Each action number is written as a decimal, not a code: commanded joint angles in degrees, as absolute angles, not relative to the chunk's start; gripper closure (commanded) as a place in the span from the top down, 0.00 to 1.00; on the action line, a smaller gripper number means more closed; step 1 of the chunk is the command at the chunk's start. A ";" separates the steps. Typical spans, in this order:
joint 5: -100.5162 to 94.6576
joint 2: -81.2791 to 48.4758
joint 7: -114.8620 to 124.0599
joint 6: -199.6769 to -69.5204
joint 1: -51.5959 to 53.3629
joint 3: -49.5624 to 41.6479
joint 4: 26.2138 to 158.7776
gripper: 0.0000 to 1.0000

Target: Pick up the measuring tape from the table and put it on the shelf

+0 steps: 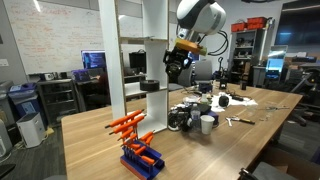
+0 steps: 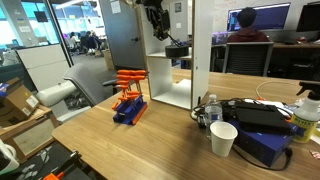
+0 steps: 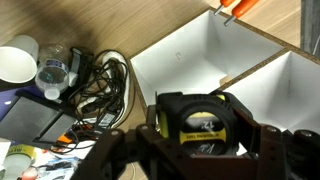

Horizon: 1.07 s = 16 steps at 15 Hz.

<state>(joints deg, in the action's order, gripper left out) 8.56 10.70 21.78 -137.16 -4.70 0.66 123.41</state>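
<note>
**Item:** measuring tape (image 3: 203, 122), black case with a yellow label.

**Position:** the tape sits between the fingers (image 3: 272, 148) of the gripper (image 3: 200, 138), whose jaws pinch its sides. It is held off the table, in front of the upper compartments of the white shelf unit (image 1: 155, 40).

**Surface:** a long wooden table (image 1: 92, 140).

**Room:** an open office-lab, with a whiteboard (image 1: 60, 40) and monitors (image 1: 92, 62) behind.

**Adjacent:**
- Orange-and-blue tool rack (image 1: 137, 148), toward one end edge of the tabletop.
- White cup (image 2: 223, 138), tangled cables (image 3: 95, 85) and a blue box (image 2: 262, 148), mid-table by the foot of the shelf unit.

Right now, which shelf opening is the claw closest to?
On the shelf, the opening above the bottom one: the gripper, clamping the measuring tape, hangs level with it, higher than the bottom opening.
</note>
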 commanded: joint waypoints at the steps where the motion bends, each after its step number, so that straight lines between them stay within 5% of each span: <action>1: 8.07 9.02 28.84 -140.70 -4.01 1.98 122.01 0.46; 10: -1.61 0.90 48.03 -157.53 -4.12 3.56 116.98 0.46; 16: -6.00 -6.78 55.99 -157.16 -3.29 4.52 111.52 0.46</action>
